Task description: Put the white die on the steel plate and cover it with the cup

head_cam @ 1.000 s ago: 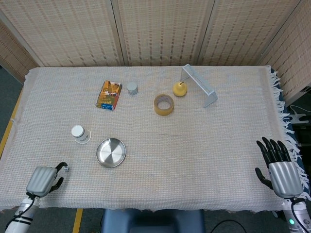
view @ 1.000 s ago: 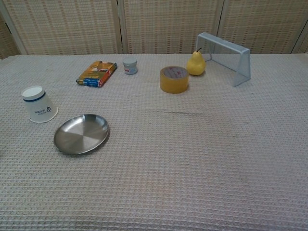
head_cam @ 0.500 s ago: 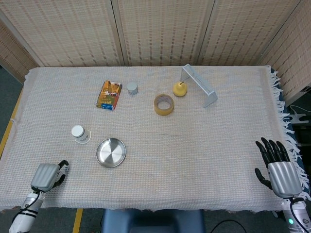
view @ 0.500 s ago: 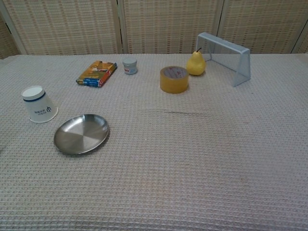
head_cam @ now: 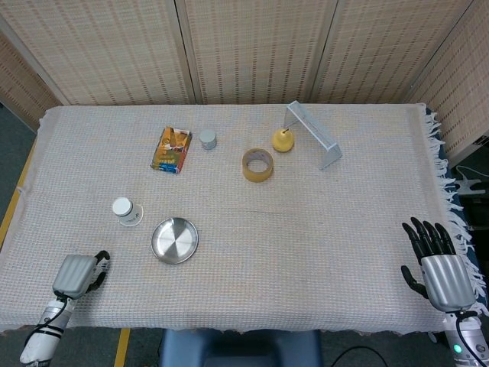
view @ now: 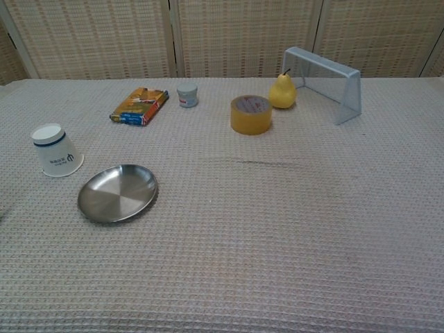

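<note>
The steel plate [head_cam: 174, 240] [view: 117, 193] lies empty at the front left. A white paper cup [head_cam: 126, 210] [view: 56, 150] stands upside down just left of it, off the plate. My left hand [head_cam: 76, 274] is at the table's front left corner, left of the plate, fingers curled in. A small white bit, apparently the white die [head_cam: 102, 257], shows at its fingertips. The die lies on the cloth. At the front right corner my right hand [head_cam: 439, 271] holds nothing, with its fingers spread. The chest view shows neither hand clearly.
At the back stand an orange packet [head_cam: 171, 149], a small grey jar [head_cam: 208, 138], a yellow tape roll [head_cam: 257, 164], a yellow pear [head_cam: 283, 140] and a grey metal frame [head_cam: 313, 134]. A woven cloth [head_cam: 321, 229] covers the table, fringed on the right.
My left hand has edged slightly right and away from the front edge, fingers still curled. The right hand, plate and cup have not moved.
</note>
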`<act>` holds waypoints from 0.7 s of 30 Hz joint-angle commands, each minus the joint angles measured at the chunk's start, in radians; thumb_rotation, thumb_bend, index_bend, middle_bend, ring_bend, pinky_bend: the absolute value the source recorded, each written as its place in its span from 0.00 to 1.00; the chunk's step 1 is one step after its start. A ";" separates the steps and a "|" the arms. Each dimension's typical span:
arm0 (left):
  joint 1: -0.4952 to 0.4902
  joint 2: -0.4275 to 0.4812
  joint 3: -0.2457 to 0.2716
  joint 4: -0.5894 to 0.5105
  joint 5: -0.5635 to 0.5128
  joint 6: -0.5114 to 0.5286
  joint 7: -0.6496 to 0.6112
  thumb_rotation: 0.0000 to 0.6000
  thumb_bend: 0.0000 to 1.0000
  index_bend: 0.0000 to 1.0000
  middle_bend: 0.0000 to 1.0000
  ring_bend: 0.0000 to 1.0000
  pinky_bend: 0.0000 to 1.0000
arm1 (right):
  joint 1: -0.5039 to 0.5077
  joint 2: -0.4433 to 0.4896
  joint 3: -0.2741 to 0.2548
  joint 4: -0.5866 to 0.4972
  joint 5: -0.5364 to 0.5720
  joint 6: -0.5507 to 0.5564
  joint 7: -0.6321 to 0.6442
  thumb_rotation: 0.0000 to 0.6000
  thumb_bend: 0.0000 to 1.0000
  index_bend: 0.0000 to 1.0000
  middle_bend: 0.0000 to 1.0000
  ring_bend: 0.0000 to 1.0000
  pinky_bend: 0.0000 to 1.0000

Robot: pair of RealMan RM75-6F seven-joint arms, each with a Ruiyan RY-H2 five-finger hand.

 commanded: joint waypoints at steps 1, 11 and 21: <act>-0.004 -0.004 0.000 0.005 0.002 0.001 -0.001 1.00 0.39 0.40 0.98 0.91 0.95 | 0.001 0.001 0.001 -0.001 0.003 -0.003 -0.002 1.00 0.26 0.00 0.00 0.00 0.00; -0.014 -0.017 0.002 0.017 -0.001 -0.008 0.003 1.00 0.39 0.43 0.98 0.91 0.95 | 0.000 0.002 0.004 -0.004 0.009 -0.003 -0.005 1.00 0.26 0.00 0.00 0.00 0.00; -0.016 -0.026 0.004 0.030 -0.006 -0.009 -0.011 1.00 0.37 0.46 0.98 0.91 0.95 | -0.001 0.004 0.003 -0.006 0.010 -0.005 -0.005 1.00 0.26 0.00 0.00 0.00 0.00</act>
